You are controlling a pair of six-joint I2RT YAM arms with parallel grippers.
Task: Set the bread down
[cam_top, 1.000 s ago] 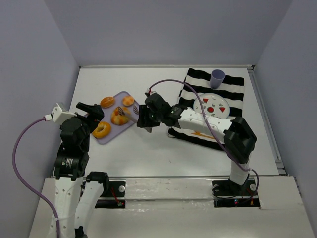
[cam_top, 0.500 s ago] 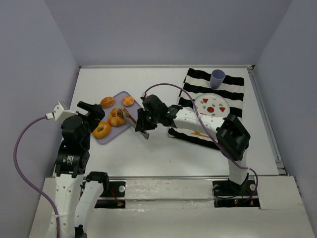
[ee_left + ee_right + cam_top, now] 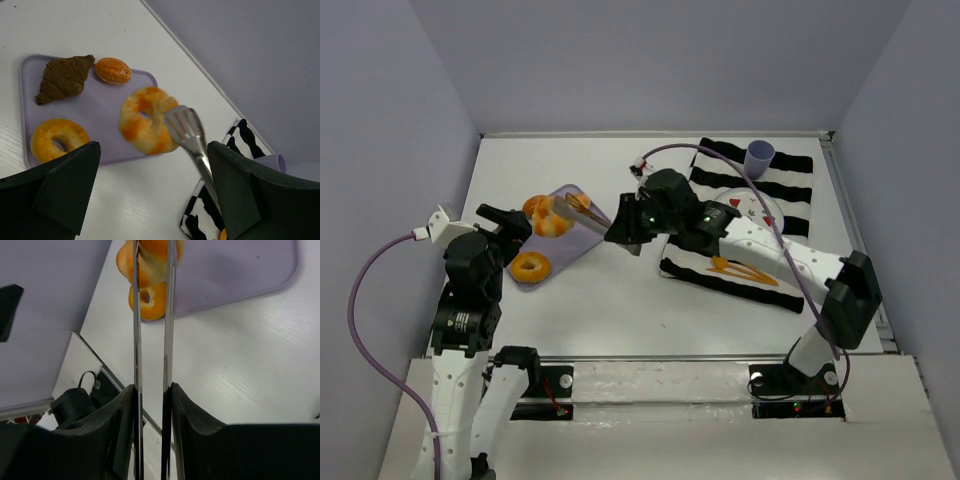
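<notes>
A twisted orange-and-white bread ring (image 3: 548, 218) (image 3: 145, 125) (image 3: 150, 260) hangs above the lilac tray (image 3: 570, 245) (image 3: 100, 100), pinched between the tips of metal tongs (image 3: 582, 213) (image 3: 189, 131) (image 3: 136, 340). My right gripper (image 3: 628, 228) (image 3: 151, 405) is shut on the tongs' handles. On the tray lie a glazed donut (image 3: 530, 267) (image 3: 59, 140) (image 3: 146, 300), a brown croissant (image 3: 62, 77) and a small bun (image 3: 579, 202) (image 3: 113, 70). My left gripper (image 3: 508, 228) (image 3: 150, 200) stands open and empty just left of the tray.
A black-and-white striped cloth (image 3: 790, 185) lies at the back right, carrying a white plate (image 3: 750, 210) with red fruit pictures and a purple cup (image 3: 758, 157). An orange utensil (image 3: 740, 268) rests on the cloth's near edge. Grey walls close three sides.
The tongs closed on the bread ring and raised it off the tray, toward the tray's far end. The right arm's elbow swung right. The left arm stayed put.
</notes>
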